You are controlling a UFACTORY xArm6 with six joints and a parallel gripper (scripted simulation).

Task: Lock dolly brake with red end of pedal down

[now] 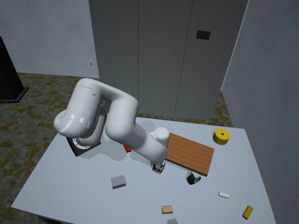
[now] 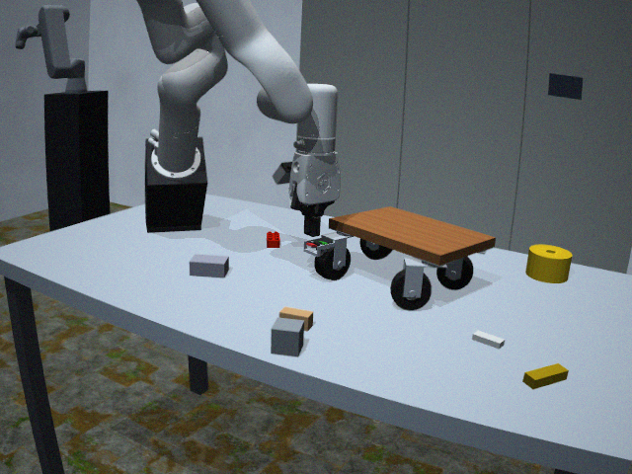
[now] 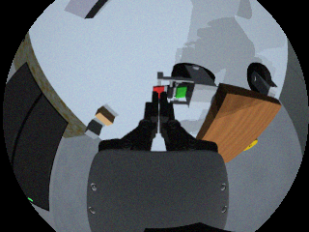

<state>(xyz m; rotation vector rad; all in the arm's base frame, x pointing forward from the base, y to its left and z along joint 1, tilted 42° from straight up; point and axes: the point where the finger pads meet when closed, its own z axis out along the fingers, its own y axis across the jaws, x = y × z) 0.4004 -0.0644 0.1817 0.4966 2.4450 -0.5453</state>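
The dolly [image 2: 412, 233] has a brown wooden deck [image 1: 189, 153] on black caster wheels and stands mid-table. Its front-left caster [image 2: 332, 261] carries a brake pedal [image 2: 319, 243] with a red end and a green end [image 3: 182, 92]. My gripper [image 2: 311, 227] is shut and empty, pointing straight down. Its fingertips sit just above the pedal's red end [image 3: 158, 91], at or very near touching; I cannot tell contact. In the top view the arm hides most of the caster, and only a bit of red shows under the gripper [image 1: 158, 170].
A red brick [image 2: 273, 238] lies left of the caster. A grey block [image 2: 208, 265], a tan block [image 2: 295, 316], a grey cube [image 2: 286, 336], a white bar [image 2: 488, 339], a yellow block [image 2: 545, 375] and a yellow cylinder [image 2: 548, 263] are scattered around. The robot base [image 2: 175, 191] stands at the back left.
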